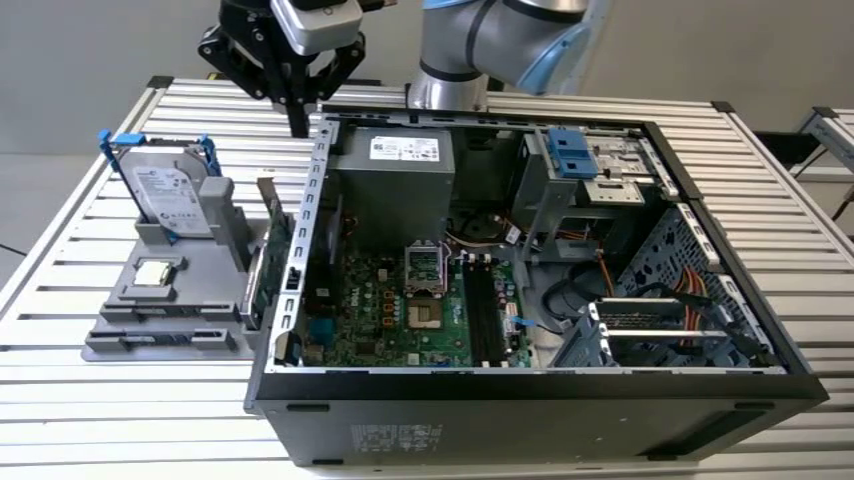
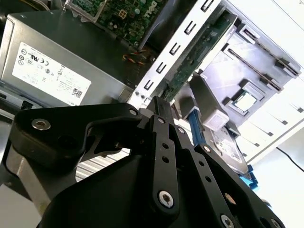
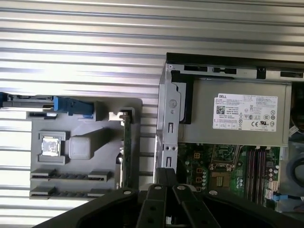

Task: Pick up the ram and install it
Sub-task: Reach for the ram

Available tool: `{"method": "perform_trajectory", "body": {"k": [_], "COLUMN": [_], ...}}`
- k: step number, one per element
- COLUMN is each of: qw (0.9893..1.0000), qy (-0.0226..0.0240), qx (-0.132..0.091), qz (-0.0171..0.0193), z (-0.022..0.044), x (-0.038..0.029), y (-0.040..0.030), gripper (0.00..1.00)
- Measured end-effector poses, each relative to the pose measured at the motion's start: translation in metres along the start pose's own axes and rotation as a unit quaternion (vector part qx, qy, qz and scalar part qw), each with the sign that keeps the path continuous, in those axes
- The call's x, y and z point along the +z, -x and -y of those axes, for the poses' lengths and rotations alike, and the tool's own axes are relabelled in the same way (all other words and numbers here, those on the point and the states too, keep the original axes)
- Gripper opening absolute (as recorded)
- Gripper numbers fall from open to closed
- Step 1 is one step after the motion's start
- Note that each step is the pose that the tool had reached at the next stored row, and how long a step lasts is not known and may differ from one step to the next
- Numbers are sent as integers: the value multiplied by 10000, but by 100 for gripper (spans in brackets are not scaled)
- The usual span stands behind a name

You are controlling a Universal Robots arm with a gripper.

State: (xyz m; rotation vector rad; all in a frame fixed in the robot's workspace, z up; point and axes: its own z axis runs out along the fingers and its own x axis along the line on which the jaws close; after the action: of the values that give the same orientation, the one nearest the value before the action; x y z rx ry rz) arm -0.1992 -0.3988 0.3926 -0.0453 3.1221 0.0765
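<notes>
Just an empty pincer.

pincer [image 2: 159, 107] pressed together | tips near case wall [image 2: 176, 46] | power supply [image 2: 57, 52] beside wall

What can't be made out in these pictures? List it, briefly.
- Whether the ram sits in the grey holder's front slots: too small, exterior view.
- Hard drive: partly hidden behind the gripper, second wrist view.
- Motherboard: cut off by the picture's edge, second wrist view.
</notes>
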Motion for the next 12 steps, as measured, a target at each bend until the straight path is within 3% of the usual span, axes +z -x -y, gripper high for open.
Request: {"method": "perform_trajectory", "body": {"k": [12], "qw": [10000], "qy": [0], "qx": [1], "qz": [0], "z": [-6], "x": [-3], "y": [-185], "gripper": [0]}}
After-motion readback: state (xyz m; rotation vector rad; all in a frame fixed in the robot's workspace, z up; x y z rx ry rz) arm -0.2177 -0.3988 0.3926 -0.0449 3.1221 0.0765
